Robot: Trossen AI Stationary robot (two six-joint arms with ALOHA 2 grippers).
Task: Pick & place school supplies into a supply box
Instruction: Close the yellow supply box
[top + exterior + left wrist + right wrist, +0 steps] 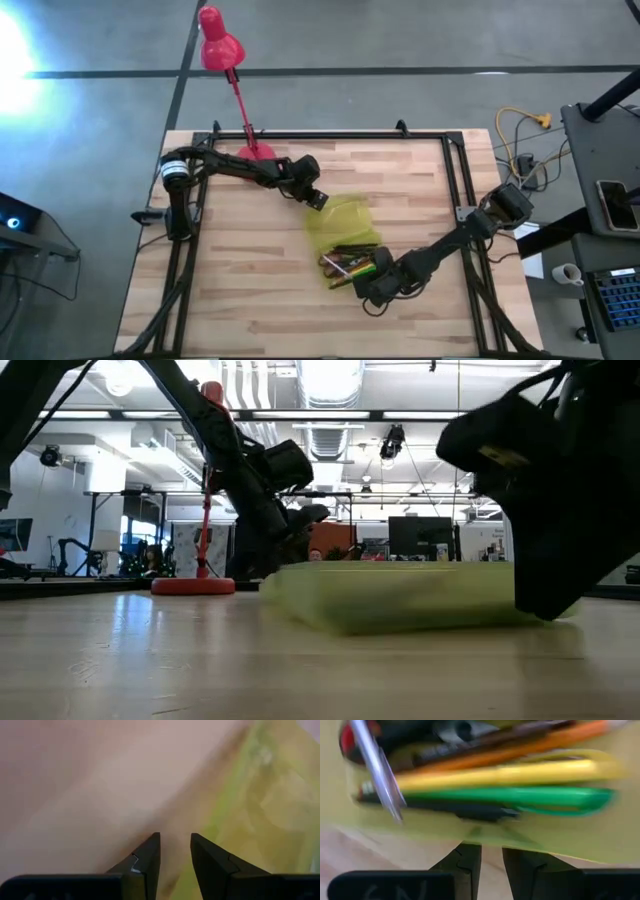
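Right gripper (372,287) beside supply box (335,222), pens (350,265) inside

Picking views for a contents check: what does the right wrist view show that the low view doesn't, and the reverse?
Only the right wrist view: the box's contents, namely a green marker, a yellow marker, an orange pencil, a dark pen and the metal blades of the scissors, with the right gripper just outside the wall, fingers slightly apart.

Only the low view: the red lamp base, the left arm behind the box, and the room beyond.

Both: the yellow-green box on the wooden table.
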